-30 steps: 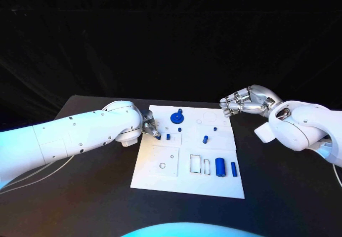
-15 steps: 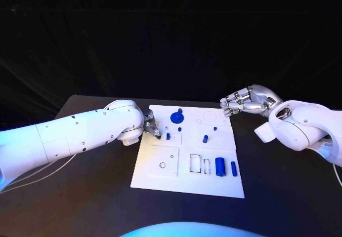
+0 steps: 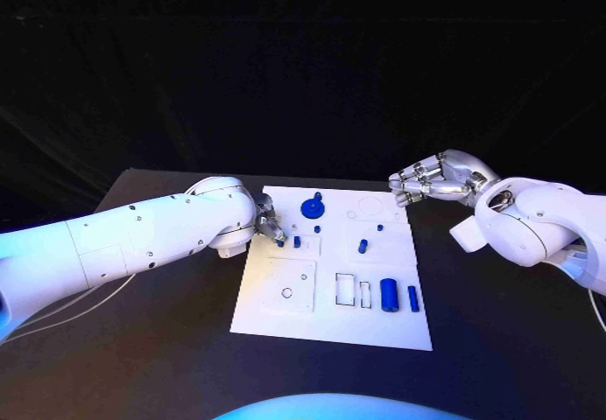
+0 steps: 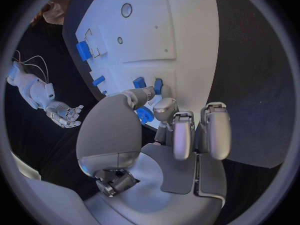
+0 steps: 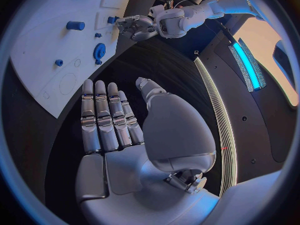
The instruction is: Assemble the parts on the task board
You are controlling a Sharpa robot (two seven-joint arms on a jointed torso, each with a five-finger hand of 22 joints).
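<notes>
The white task board [image 3: 331, 322] lies in the middle of the black table. My left hand [image 3: 268, 226] is low at the board's left edge, its thumb [image 4: 139, 96] and one fingertip [image 4: 165, 106] close to two small blue pegs [image 4: 139, 82] [image 4: 157, 86]. I cannot tell whether they pinch one. A blue gear-like disc [image 3: 313, 208] stands just beyond that hand. More blue pegs [image 3: 362, 246] [image 3: 380, 227] stand mid-board. A blue cylinder [image 3: 391, 294] and a blue bar [image 3: 413, 297] lie at the near right. My right hand [image 3: 436, 182] hovers off the board's far right corner, fingers partly closed, holding nothing.
A square plate with small holes [image 3: 289, 286] and two rectangular slots [image 3: 346, 290] occupy the board's near part. A round outline [image 3: 373, 207] marks its far right. Bare black table [image 3: 165, 341] surrounds the board, and a pale cable [image 3: 51, 315] runs under my left arm.
</notes>
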